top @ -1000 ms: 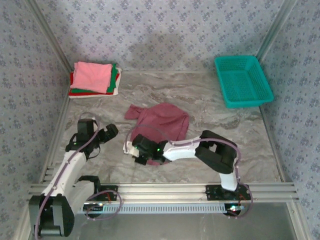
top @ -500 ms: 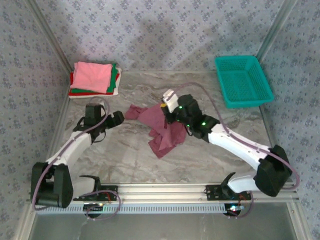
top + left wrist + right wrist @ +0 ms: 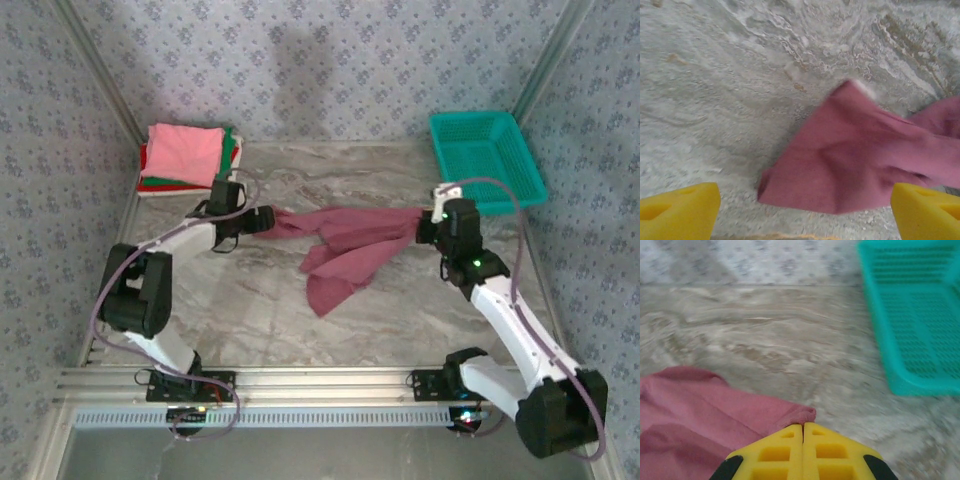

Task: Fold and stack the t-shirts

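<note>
From above, the maroon shirt (image 3: 345, 245) lies crumpled across the middle of the marbled surface (image 3: 420, 320). It is drawn out in a band between the two arms, with a loose flap trailing toward the near edge. The left jaws sit at its left end and the right jaws at its right end. A stack of folded shirts (image 3: 188, 157), pink on top with green, red and white edges beneath, rests in the far left corner. A teal basket (image 3: 487, 160) stands in the far right corner, only a little apart from the maroon shirt.

At the left wrist, the two yellow pads (image 3: 680, 210) stand wide apart at the bottom corners. A corner of the maroon shirt (image 3: 850, 160) lies flat on the surface (image 3: 740, 75) between them, not pinched.

At the right wrist, the yellow pads (image 3: 775, 452) are pressed together with an edge of the maroon shirt (image 3: 705, 405) clamped at their tips. The cloth spreads away to the left, and the basket (image 3: 915, 315) stands to the upper right on the surface (image 3: 765, 330).
</note>
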